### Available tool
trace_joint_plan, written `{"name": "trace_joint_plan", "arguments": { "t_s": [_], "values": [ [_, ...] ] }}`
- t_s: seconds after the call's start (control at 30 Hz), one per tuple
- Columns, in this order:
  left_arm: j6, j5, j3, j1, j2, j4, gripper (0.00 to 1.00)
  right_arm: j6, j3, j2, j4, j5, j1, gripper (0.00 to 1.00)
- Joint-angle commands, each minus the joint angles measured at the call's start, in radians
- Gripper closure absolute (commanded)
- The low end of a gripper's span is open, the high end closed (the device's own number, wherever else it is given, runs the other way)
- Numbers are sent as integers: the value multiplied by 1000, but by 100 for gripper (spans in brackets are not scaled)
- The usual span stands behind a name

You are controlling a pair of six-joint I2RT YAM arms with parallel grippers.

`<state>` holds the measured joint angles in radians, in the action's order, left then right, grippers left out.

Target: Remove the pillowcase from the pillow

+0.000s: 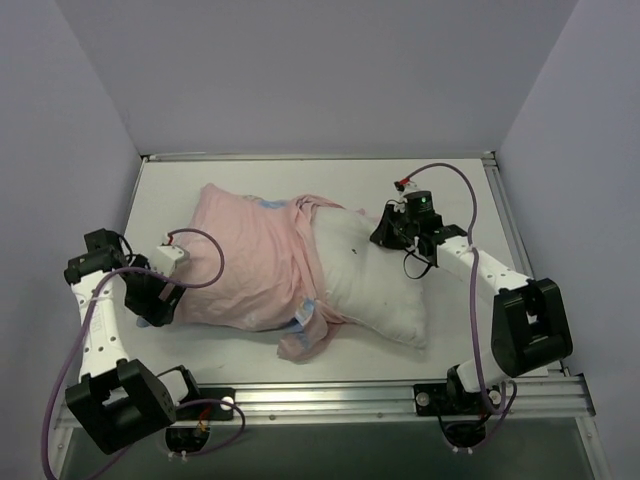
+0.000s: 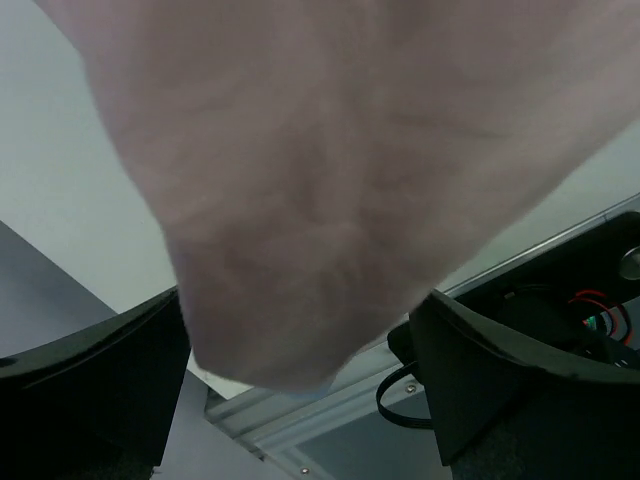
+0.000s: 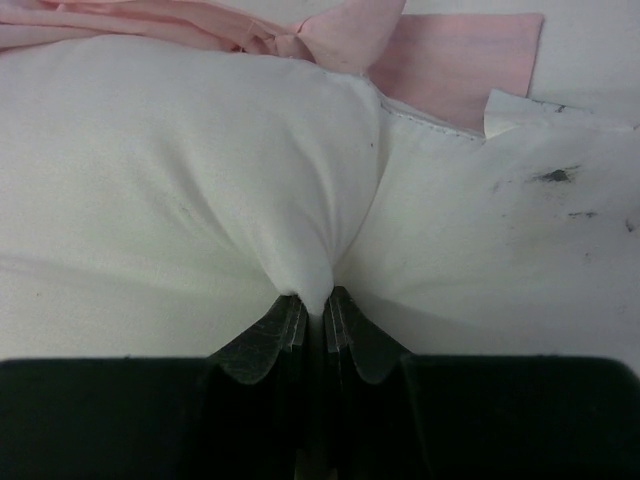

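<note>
Your L arm (image 1: 95, 320) sits folded low by the table's (image 1: 300, 172) left edge, left gripper (image 1: 150, 297) at the pillowcase's (image 1: 245, 265) left end. Jaws wide; pink cloth hangs loose btwn the fingers (image 2: 95, 385), not clamped. Your R arm (image 1: 480, 268) reaches in from the right edge, right gripper (image 1: 393, 232) on the far-right end of the pillow (image 1: 375, 285). Jaws narrow, pinching a fold of white pillow cloth. Pillowcase lies mid-table, pink side up, bunched. Pillow's left part is inside it, right half out, toward the near-right corner.
</note>
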<state>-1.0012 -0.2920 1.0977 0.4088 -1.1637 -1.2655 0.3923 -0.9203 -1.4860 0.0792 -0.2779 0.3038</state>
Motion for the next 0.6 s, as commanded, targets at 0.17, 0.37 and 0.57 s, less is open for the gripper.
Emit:
{"name": "trace_joint_plan", "arguments": {
  "t_s": [0.17, 0.37, 0.57],
  "values": [
    [44, 27, -159, 56, -25, 313, 2, -26, -11, -60, -108, 89, -17, 100],
    [145, 49, -148, 62, -38, 392, 98, -35, -20, -59, -127, 124, -22, 100],
    [272, 201, -52, 198, -16, 662, 98, -40, -28, -51, -133, 177, -78, 100]
  ]
}}
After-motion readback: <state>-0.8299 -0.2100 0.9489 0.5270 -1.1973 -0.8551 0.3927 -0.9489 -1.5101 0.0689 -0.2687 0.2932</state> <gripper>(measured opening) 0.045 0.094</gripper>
